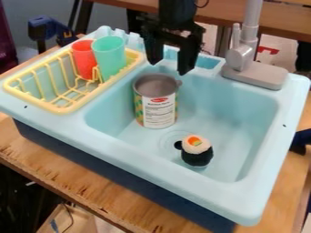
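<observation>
My gripper (172, 66) hangs over the back of the light blue sink (234, 120), its two fingers spread apart with nothing between them. Below it, slightly to the left, an open-topped can (159, 107) with a white, green and yellow label stands upright in the basin. The can and the gripper look apart. Nearer the front of the basin lies a sushi-like toy (197, 151), black around the side with a white top and an orange centre. It is beside the drain, to the right of the can.
On the left rim sits a yellow dish rack (63, 108). A red cup (84, 59) and a green cup (110, 57) stand at its back end. The grey faucet (252, 68) rises at the back right. Wooden table (115, 200) surrounds the sink.
</observation>
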You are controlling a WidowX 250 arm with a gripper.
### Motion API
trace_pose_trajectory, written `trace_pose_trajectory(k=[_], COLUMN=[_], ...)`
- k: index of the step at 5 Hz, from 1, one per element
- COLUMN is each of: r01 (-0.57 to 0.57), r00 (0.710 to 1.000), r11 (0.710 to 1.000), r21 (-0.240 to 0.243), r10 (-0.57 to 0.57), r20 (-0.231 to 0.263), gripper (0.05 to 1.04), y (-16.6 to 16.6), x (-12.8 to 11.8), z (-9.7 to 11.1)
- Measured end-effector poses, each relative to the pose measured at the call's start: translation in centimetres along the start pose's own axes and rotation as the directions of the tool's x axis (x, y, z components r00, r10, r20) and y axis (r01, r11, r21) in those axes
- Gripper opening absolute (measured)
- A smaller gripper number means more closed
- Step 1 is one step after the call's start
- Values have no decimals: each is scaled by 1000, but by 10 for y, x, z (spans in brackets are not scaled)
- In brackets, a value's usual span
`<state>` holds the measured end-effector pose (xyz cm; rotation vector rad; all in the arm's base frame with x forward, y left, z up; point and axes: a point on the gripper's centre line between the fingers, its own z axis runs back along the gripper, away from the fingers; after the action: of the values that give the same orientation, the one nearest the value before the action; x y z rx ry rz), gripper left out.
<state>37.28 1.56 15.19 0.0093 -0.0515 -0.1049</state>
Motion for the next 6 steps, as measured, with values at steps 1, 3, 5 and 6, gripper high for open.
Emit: trace_pose_trajectory(k=[1, 3, 5, 6], r01=[-1, 0, -39, -70], r00=[1000, 1000, 998, 992], r11=[1000, 1000, 999, 997], r21=[-10, -7, -5, -14], r10=[1, 0, 39, 71], r20=[-20, 3, 47, 109], gripper=[1000, 1001, 1001, 1001], y=[1, 2, 3, 1], x=[1, 5, 11, 11], z=[-10, -11, -13, -13])
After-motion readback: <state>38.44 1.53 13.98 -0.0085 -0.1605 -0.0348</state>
